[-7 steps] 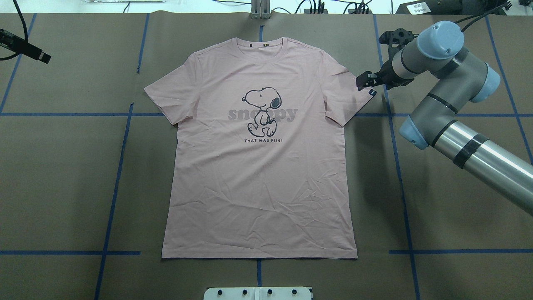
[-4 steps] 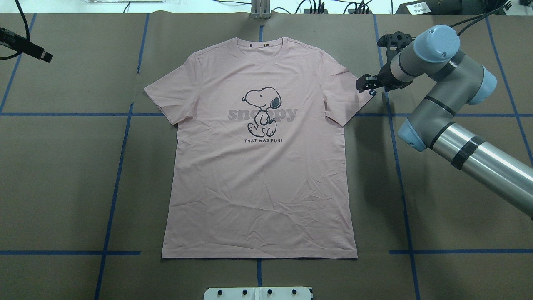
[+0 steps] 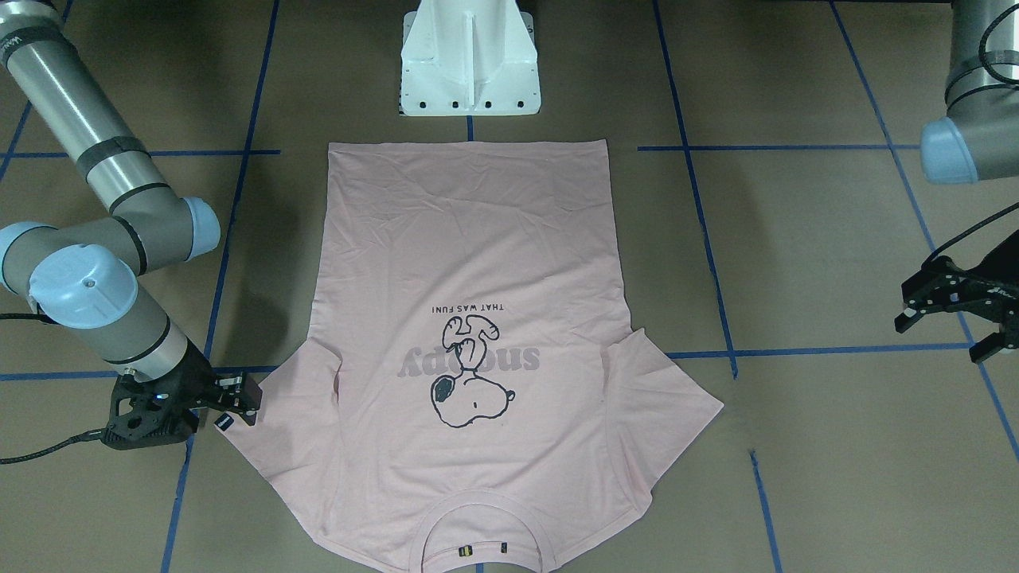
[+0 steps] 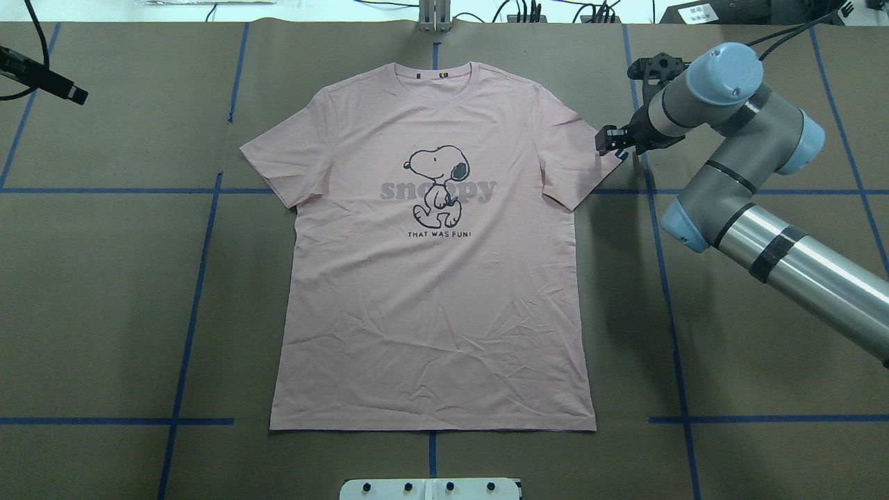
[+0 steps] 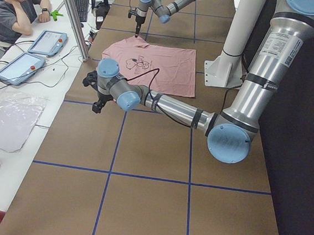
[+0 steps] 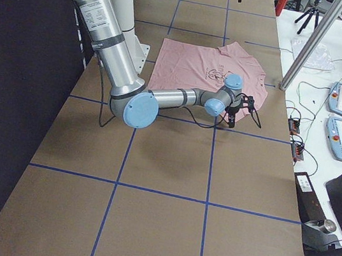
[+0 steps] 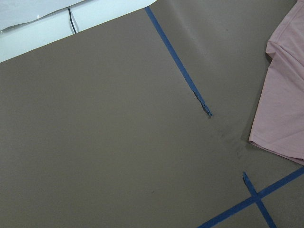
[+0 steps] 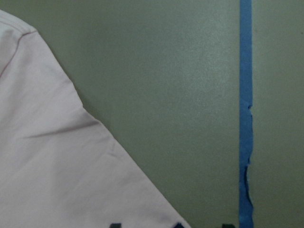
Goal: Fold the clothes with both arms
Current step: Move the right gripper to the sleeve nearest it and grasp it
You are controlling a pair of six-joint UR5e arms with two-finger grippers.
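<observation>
The pale pink Snoopy T-shirt (image 4: pixel 430 278) lies flat and face up on the brown table, collar far from the robot; it also shows in the front view (image 3: pixel 470 318). My right gripper (image 4: pixel 614 141) sits low at the outer edge of the shirt's right sleeve, next to the small black sleeve tag (image 3: pixel 224 422). Its jaws look open, with nothing lifted (image 3: pixel 241 398). The right wrist view shows the sleeve corner (image 8: pixel 61 166) on the table. My left gripper (image 3: pixel 943 338) hangs open and empty, far from the left sleeve (image 3: pixel 669 414); it also shows at the overhead view's top left (image 4: pixel 69 90).
Blue tape lines (image 4: pixel 201 250) grid the brown table cover (image 4: pixel 104 312). The white pedestal base (image 3: pixel 470 60) stands at the shirt's hem side. An operator (image 5: pixel 15 4) and tablets (image 5: pixel 47 41) are beyond the table's far edge.
My right arm has shifted slightly down, bringing its gripper a little closer onto the sleeve edge. The shirt has not moved. The left gripper has barely moved.
</observation>
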